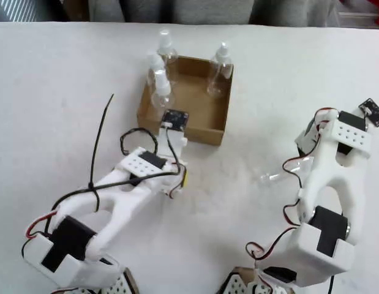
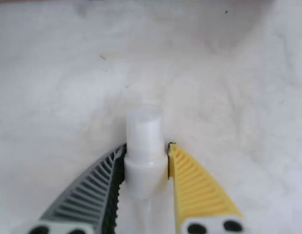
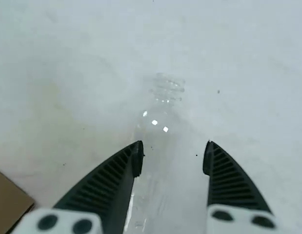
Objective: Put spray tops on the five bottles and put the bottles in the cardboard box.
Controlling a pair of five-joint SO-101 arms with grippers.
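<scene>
Several clear bottles with white spray tops stand in the cardboard box at the table's far middle. My left gripper sits just in front of the box. In the left wrist view that gripper is shut on a white spray top, pinched between its grey and yellow fingers. On the right a clear bottle without a top lies on the table. My right gripper is open over this bottle, its black fingers apart and the threaded neck pointing away.
A black cable tie sticks up from the left arm. The box's brown corner shows in the right wrist view. White tabletop spreads between the two arms and to the far left.
</scene>
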